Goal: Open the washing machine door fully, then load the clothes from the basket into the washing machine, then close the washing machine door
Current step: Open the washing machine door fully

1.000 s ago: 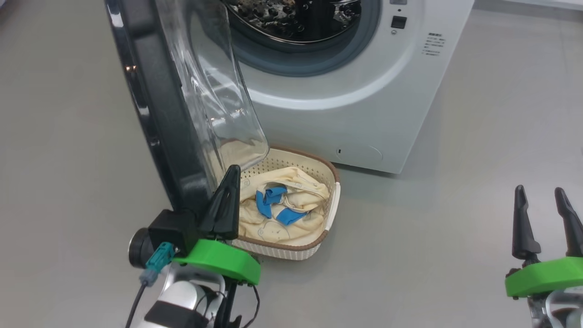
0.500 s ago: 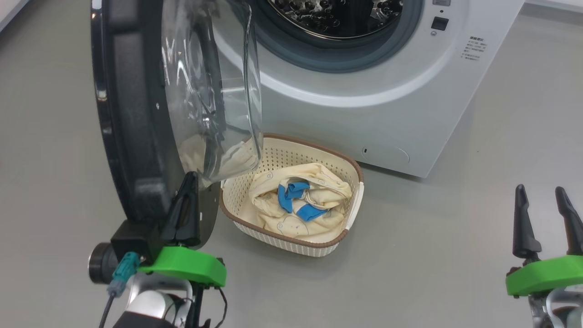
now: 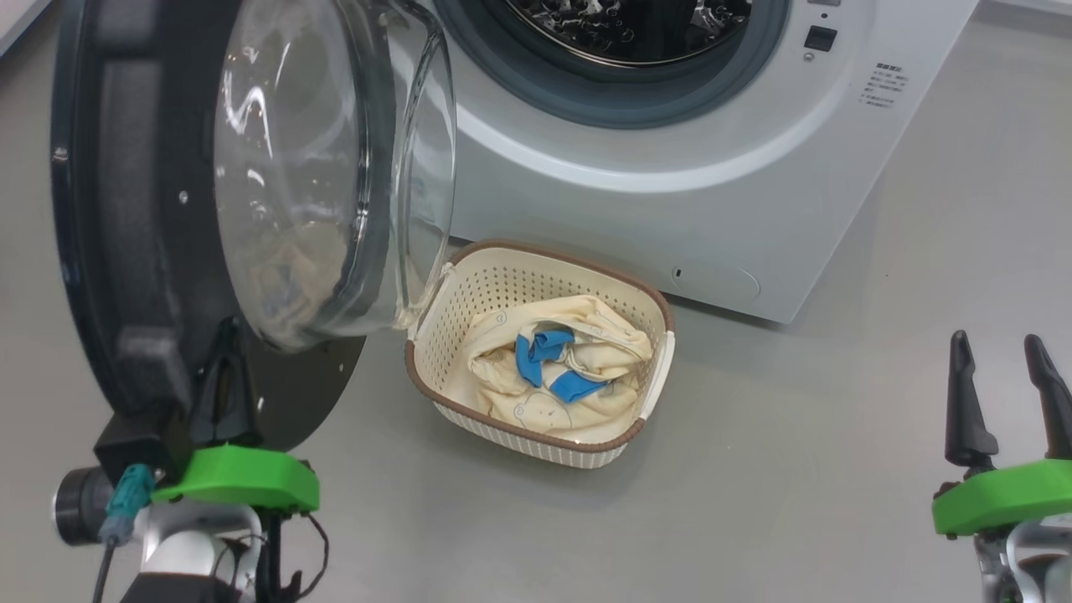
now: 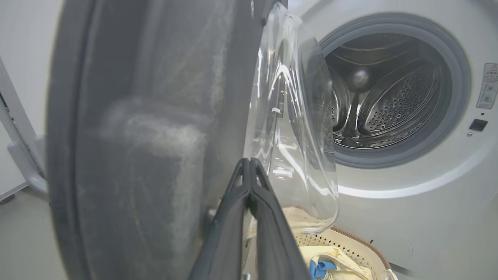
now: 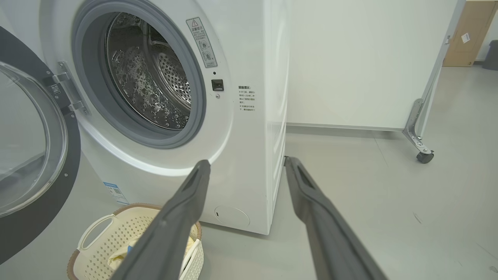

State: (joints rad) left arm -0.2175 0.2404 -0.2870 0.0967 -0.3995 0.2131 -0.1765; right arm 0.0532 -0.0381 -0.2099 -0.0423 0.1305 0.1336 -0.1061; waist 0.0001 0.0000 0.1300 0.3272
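Observation:
The washing machine door [image 3: 126,218] stands swung out to the left, its glass bowl [image 3: 318,167] facing the white washing machine [image 3: 670,184] and the bare steel drum [image 3: 636,25]. My left gripper [image 3: 226,343] is shut, its tips resting against the door's inner black face below the glass. In the left wrist view the closed fingers [image 4: 249,182] lie along the door [image 4: 148,136]. On the floor in front of the machine sits the cream basket [image 3: 536,251], with the clothes [image 3: 553,368] bunched inside. Low at the right, my right gripper [image 3: 997,343] hangs open and holds nothing.
The right wrist view looks between the open right gripper [image 5: 247,161] at the machine's front corner [image 5: 249,116], the basket [image 5: 97,241] and a white rolling partition with a caster [image 5: 424,155]. Grey floor spreads to the right of the machine.
The door has swung further open to the left, and my shut left gripper has gone left with it. The basket is now uncovered. The head camera shifted too; the right gripper held still.

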